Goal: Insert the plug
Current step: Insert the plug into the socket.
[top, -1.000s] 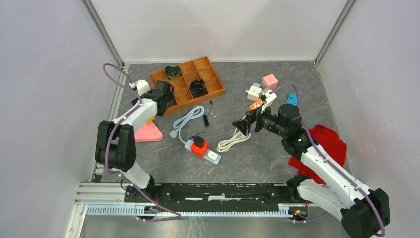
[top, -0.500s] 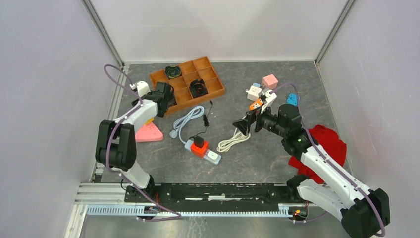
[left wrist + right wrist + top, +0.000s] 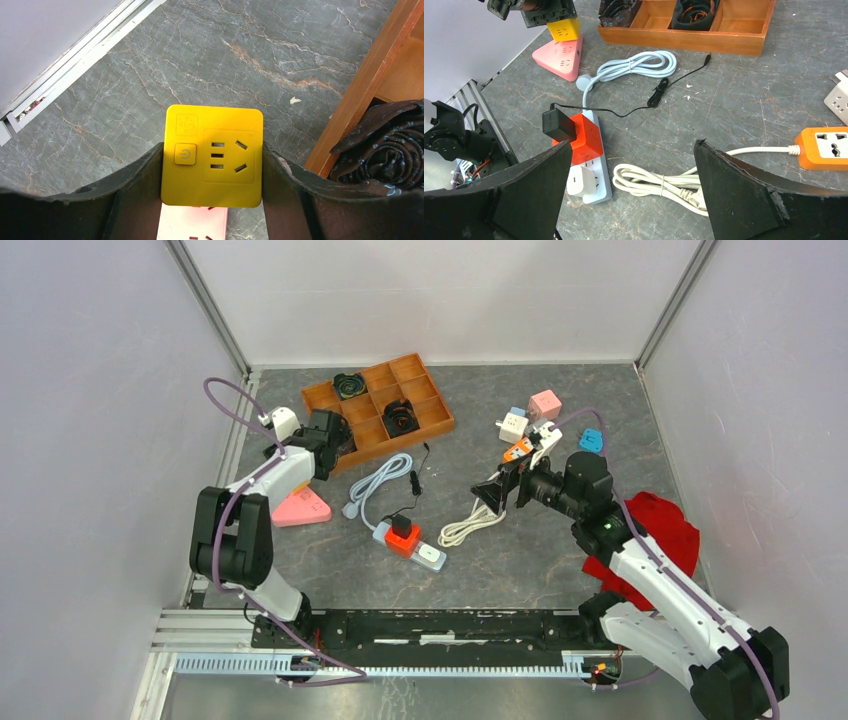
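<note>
Yellow cube (image 3: 212,155), pinched in my left gripper (image 3: 212,167), has barely shifted above the pink strip (image 3: 192,225). Seemingly not seated yet; right gripper (image 3: 631,145) spread wide

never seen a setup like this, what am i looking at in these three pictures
These are two robot arms bolted to the near edge of a table, each ending in a two-finger gripper. One picture looks down from above. The other two come from a camera on each wrist, so the dark shapes at the bottom are that arm's own fingers. The left gripper clamps a yellow socket cube just above a pink triangular socket. The right gripper is open and empty, pointed toward a power strip carrying an orange cube, beside a coiled white cable. A wooden tray sits farther back.
</note>
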